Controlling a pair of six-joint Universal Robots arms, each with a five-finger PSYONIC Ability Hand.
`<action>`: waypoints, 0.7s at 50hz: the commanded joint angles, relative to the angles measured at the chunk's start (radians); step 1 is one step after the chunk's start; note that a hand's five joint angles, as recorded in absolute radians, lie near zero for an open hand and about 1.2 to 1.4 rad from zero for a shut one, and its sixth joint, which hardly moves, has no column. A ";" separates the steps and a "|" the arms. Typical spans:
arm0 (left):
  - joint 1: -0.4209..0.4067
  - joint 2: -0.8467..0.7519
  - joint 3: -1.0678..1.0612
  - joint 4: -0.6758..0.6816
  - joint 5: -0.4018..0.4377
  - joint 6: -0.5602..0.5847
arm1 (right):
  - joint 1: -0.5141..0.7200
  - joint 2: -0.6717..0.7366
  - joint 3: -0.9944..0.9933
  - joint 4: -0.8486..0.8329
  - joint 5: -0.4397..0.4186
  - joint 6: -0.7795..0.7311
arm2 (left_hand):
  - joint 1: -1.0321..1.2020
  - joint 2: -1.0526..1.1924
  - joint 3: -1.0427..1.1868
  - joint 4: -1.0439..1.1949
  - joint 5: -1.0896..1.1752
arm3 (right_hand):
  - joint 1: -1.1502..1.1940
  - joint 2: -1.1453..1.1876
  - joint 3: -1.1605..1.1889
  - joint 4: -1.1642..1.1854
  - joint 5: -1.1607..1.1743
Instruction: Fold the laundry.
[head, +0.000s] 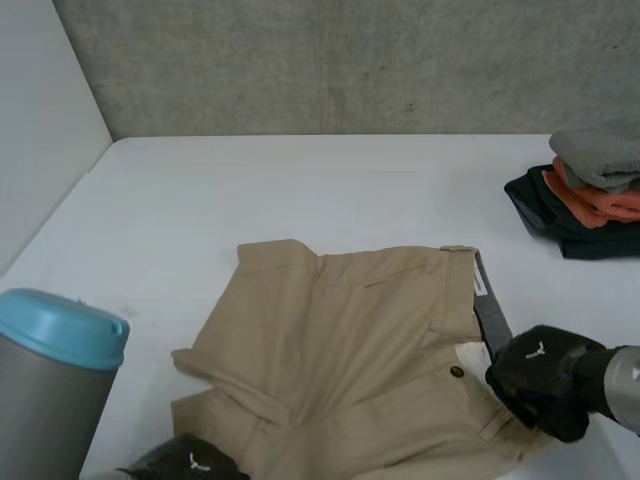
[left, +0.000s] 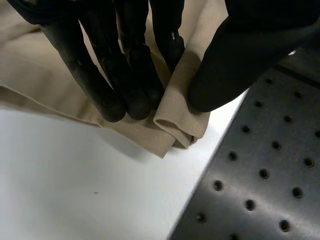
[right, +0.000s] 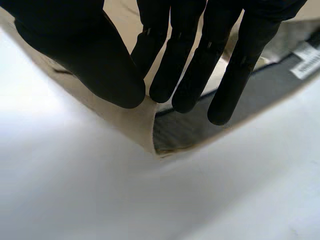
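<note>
Grey concrete wall runs behind the white tabletop on my feed, with a pale side panel closing off its left edge. Tan shorts lie spread flat by the near edge, waistband toward the right edge and leg openings toward the left. The waistband is turned up enough to show its grey inner lining, and a dark button sits just beside it. My left robot hand is down at the near edge on a leg hem. From its wrist camera I see the fingers on one side of a raised fold of tan cloth and the thumb on the other, pinching it closed, next to a perforated metal plate. My right robot hand is on the waistband end near the button, thumb and fingertips drawn together on the lifted edge of the cloth, with a white label showing on the lining. A stack of folded clothes, grey over orange over dark, rests at the right edge, well apart from the shorts.
</note>
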 joint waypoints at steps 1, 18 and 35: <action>0.053 -0.054 0.162 0.092 -0.057 0.061 | 0.019 0.081 -0.088 -0.018 -0.003 0.072 | 0.299 0.206 0.213 0.203 0.208 | 0.281 0.219 0.212 0.202 0.197; 0.061 -0.183 0.412 0.265 -0.094 0.038 | 0.093 0.085 -0.206 -0.332 0.057 0.430 | 0.249 0.157 0.164 0.153 0.158 | 0.281 0.219 0.212 0.202 0.197; 0.126 -0.580 0.797 0.571 -0.212 0.194 | 0.159 0.366 -0.294 -0.964 0.234 0.508 | 0.299 0.206 0.213 0.203 0.208 | 0.281 0.219 0.212 0.202 0.197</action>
